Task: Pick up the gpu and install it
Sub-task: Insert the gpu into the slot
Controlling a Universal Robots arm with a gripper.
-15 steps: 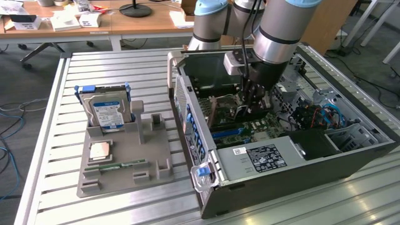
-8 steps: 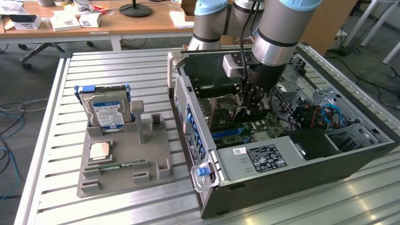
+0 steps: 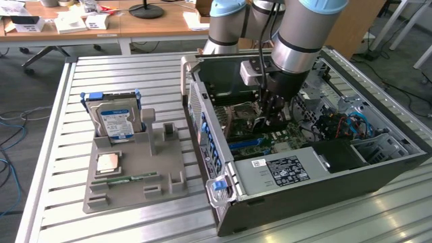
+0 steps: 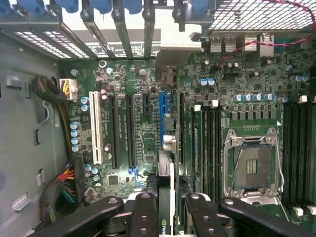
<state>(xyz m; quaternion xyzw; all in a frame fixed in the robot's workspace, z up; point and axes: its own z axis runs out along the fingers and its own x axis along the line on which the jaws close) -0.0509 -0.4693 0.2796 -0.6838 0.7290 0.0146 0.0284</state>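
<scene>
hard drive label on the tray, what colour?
Blue and white label; the exterior view shows it best.

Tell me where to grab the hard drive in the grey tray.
Likely its upper half, tool coming down from above and closing on the two broad faces. The hard drive stands upright in the tray slot, lower end seated, with blue rails along its narrow sides.
</scene>
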